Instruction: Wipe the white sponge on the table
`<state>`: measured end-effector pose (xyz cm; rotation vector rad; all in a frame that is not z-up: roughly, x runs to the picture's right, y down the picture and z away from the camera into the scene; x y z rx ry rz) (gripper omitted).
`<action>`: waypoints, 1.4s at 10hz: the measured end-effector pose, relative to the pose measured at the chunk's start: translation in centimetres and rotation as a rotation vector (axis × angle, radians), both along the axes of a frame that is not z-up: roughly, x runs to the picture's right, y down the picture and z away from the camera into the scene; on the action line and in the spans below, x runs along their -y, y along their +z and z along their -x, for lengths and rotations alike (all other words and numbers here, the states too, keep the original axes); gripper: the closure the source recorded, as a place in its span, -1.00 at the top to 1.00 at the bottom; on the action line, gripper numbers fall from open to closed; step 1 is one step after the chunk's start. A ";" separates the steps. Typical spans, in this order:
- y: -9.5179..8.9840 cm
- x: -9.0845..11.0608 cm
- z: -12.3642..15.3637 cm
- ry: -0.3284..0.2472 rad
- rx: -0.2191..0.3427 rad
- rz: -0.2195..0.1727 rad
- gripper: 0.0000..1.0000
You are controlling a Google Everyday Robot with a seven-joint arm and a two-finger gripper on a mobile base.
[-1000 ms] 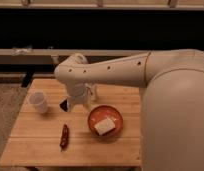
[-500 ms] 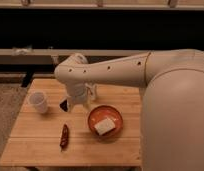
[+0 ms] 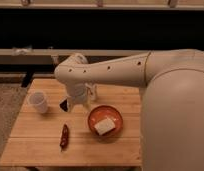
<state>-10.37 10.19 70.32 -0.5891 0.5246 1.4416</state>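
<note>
The white sponge (image 3: 104, 125) lies inside the red-orange bowl (image 3: 95, 116) on the light wooden slatted table (image 3: 35, 140). My gripper (image 3: 76, 104) hangs below the arm's white wrist, above the table just left of the bowl and a little behind it. It is apart from the sponge. The thick white arm reaches in from the right and hides the table's right side.
A white cup (image 3: 38, 102) stands at the table's left. A dark red chili-like object (image 3: 64, 136) lies on the table in front of the gripper. A small dark item (image 3: 63, 104) sits beside the gripper. A rail and a dark wall run behind.
</note>
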 end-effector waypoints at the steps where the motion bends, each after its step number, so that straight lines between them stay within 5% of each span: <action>1: 0.0 0.0 0.0 0.000 0.000 0.000 0.30; 5: 0.5 -0.5 -1.2 0.031 -0.042 -0.001 0.30; 8: 1.2 -2.9 -6.2 0.118 -0.132 0.002 0.30; 10: 2.6 -4.4 -9.9 0.198 -0.204 -0.013 0.30; 14: 5.8 -6.2 -11.0 0.241 -0.242 -0.017 0.30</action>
